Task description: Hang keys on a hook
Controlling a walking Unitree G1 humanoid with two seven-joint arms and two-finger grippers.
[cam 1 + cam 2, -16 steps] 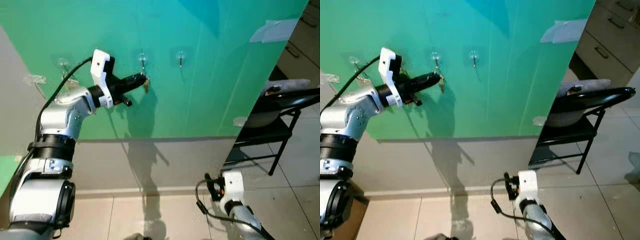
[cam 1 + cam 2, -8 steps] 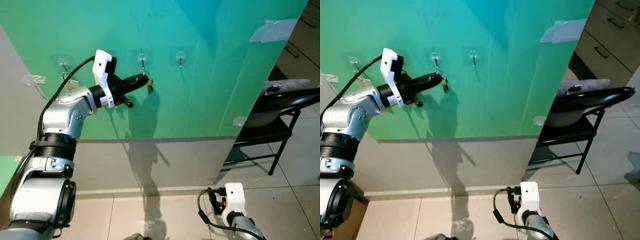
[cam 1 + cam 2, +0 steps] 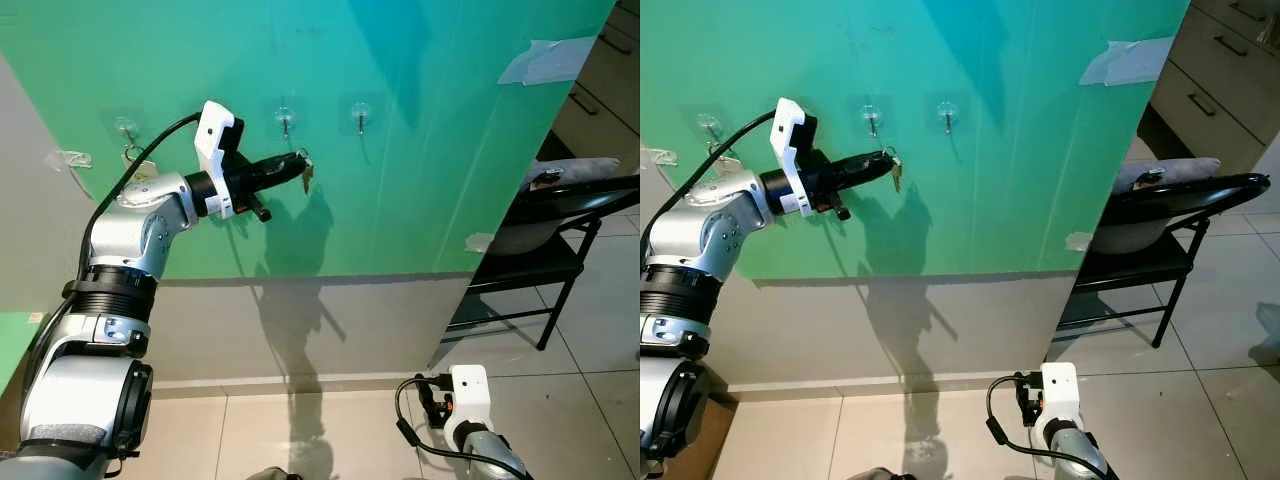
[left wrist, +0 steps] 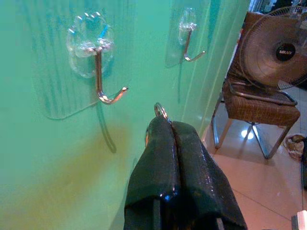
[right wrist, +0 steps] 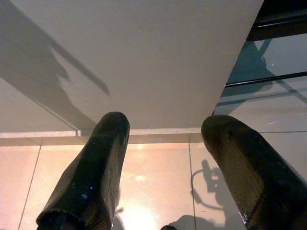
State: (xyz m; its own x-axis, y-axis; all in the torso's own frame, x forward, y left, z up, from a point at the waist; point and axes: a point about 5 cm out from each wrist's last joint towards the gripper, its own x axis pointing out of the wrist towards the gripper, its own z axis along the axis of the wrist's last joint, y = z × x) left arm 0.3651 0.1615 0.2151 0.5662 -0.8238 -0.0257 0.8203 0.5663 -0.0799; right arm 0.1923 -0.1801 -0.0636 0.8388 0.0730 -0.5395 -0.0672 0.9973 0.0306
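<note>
Item, nearest: our left tool [image 4: 171, 125], fingers pressed together on the keys [image 3: 304, 174], whose ring [image 4: 160, 110] stands proud of the fingertips while one key hangs below the tip. Item, just beyond and slightly above the tool tip: the middle hook [image 4: 106, 79], a metal J on a clear adhesive pad, its upturned point facing out from the green wall [image 3: 420, 150]; the ring sits just below and to the side of that point, close but apart. Item, further along the wall past the tool: a second like hook [image 4: 190, 43], bare. Item, on the other side, behind the tool's wrist: a third hook [image 3: 127, 131], which seems to carry something small. Item, low near the floor: our right tool [image 5: 163, 172], fingers spread wide, idle. To do this step well, we judge, we should lift the ring above the hook's point, bring it in toward the wall so the point threads the opening, lower until the ring seats in the bend, and release only then. The clear pad may peel under a hard pull, so we press lightly.
</note>
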